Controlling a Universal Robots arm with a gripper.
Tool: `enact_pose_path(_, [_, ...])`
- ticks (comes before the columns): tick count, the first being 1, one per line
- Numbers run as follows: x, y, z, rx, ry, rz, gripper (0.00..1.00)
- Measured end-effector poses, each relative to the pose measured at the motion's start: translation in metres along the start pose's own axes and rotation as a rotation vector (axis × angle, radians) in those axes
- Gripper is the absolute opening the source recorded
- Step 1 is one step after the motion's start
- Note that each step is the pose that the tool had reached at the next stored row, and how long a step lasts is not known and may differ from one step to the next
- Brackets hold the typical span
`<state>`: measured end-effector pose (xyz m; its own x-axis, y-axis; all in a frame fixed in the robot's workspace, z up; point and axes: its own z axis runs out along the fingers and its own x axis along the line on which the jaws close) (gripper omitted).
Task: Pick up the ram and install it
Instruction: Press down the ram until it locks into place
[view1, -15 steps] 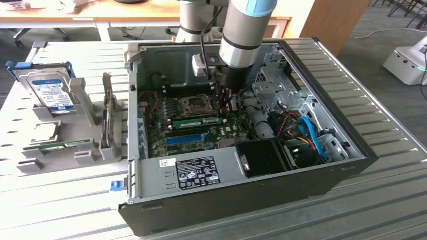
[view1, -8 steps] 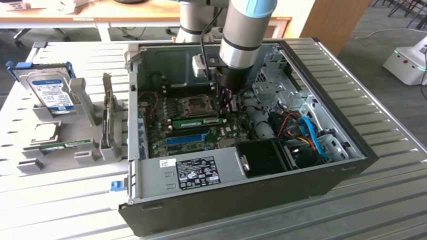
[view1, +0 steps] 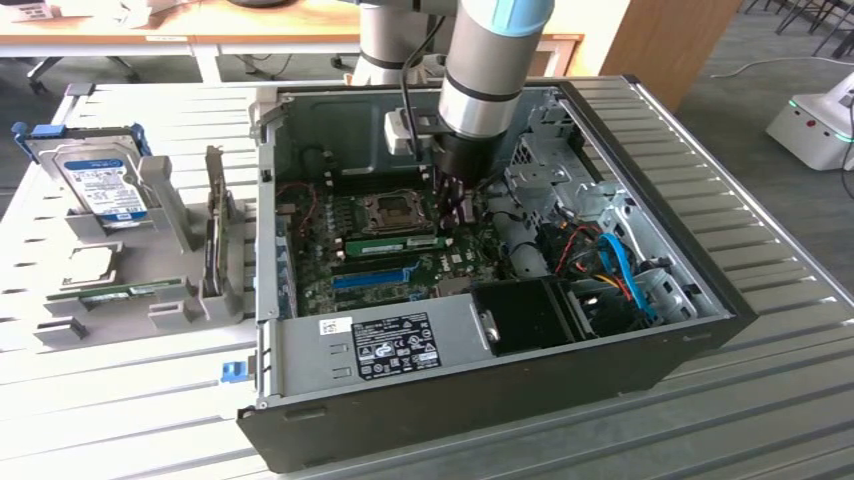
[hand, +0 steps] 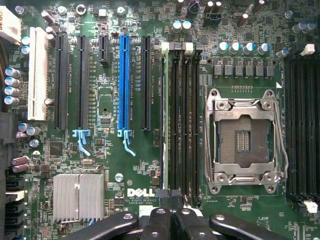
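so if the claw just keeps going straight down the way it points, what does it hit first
Most likely the bank of black memory slots on the motherboard beside the CPU socket; the shut claw points down at them, though the gap is hard to judge.

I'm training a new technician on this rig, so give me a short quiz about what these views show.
1. True or false: the end effector is shut.
2. The green ram stick sits: A) on the motherboard inside the case; B) on the floor; C) on top of the hard drive.
3. Fill in: in the wrist view, the long slot flanked by black slots is coloured ____.

Key: 1 true; 2 A; 3 blue.
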<state>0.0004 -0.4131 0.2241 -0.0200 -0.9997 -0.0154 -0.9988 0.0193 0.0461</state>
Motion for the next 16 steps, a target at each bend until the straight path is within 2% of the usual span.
enact_pose_path(16, [0.0000,0.0000,0.0010,0.0001,-0.0001,0.000,0.11])
